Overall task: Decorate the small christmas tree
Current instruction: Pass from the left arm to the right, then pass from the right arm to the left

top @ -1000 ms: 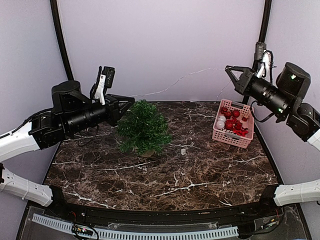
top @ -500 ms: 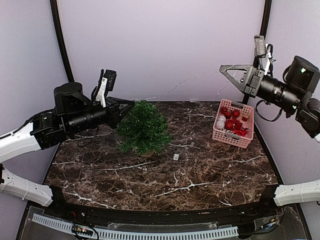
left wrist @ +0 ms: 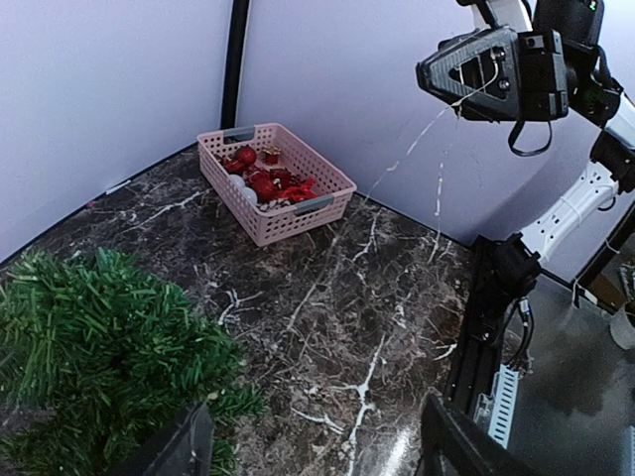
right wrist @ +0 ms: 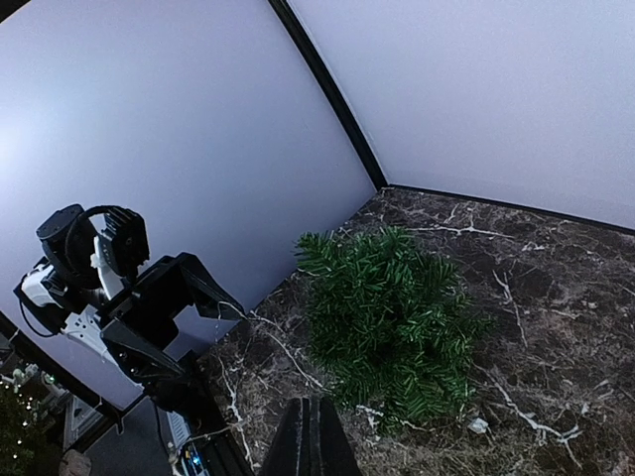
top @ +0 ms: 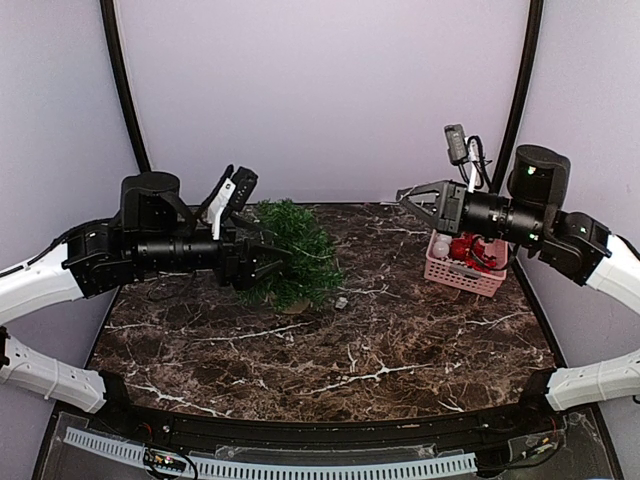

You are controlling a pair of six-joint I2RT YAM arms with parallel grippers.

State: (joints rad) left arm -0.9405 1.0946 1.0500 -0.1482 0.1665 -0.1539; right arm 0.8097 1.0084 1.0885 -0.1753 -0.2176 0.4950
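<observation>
The small christmas tree [top: 300, 250] stands at the back left of the marble table, bushy and dark green; it also shows in the wrist views [left wrist: 94, 347] [right wrist: 392, 317]. My left gripper [top: 276, 262] is open near the tree's left side, with needles beside one finger [left wrist: 184, 448] and only bare table between the jaws [left wrist: 317, 451]. My right gripper [top: 405, 195] hangs high over the table's back middle, shut [right wrist: 316, 426]. A thin white thread [left wrist: 442, 119] trails from its tip and runs toward the left gripper [right wrist: 283, 347].
A pink basket [top: 468, 278] of red and white ornaments sits at the back right, partly behind my right arm, and shows whole in the left wrist view [left wrist: 260, 220]. A small white tag [top: 341, 301] lies on the table just right of the tree.
The left gripper has opened and moved a little right and down, still clear of the tree. The right arm has swung left from over the basket toward the table's middle. The small white tag shifted left.
</observation>
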